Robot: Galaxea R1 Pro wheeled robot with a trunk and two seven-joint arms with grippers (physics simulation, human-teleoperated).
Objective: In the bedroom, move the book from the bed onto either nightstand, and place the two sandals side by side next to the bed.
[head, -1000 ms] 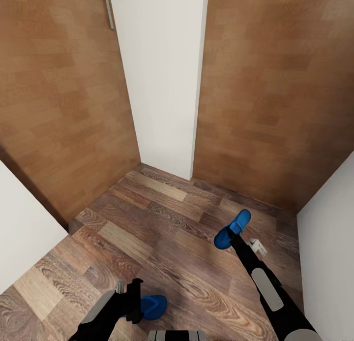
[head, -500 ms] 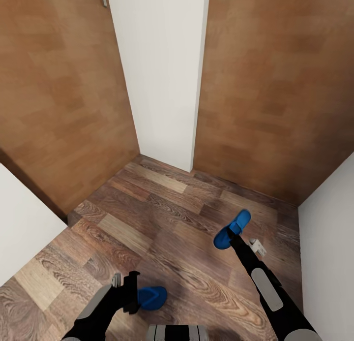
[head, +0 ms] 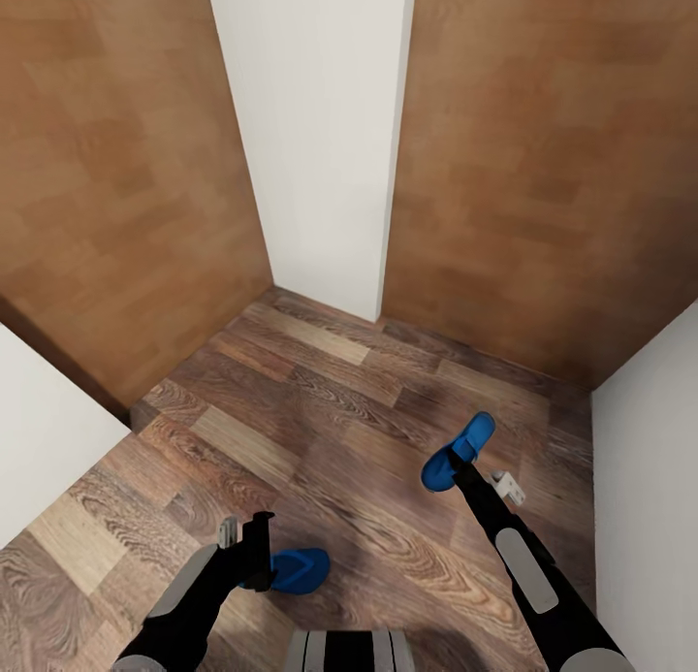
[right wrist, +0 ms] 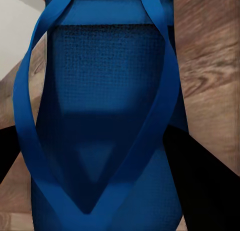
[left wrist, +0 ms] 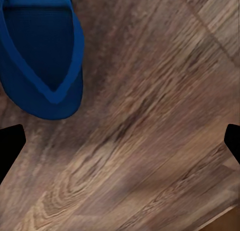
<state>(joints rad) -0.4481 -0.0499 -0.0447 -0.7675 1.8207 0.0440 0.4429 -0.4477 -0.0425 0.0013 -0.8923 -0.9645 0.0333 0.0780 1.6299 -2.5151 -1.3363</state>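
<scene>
right tool (head: 454, 470) clamps sandal (head: 459, 452) | left tool (head: 254, 554) spread, empty, second sandal (head: 297, 568) beside it | risk: held sandal slips mid-drive; doors (head: 543, 187) close, could clip arms

Sandals (head: 460, 454) bright blue; floor (head: 330, 430) brown woodgrain; wall (head: 315, 139) white

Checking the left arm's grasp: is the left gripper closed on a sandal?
No: in the left wrist view the fingertips sit wide apart over bare floor, with the sandal off to one side.

Brown wooden doors (head: 116, 187) flank a white wall (head: 310, 129); wood-plank floor (head: 320, 410), seemingly shadowed.
</scene>
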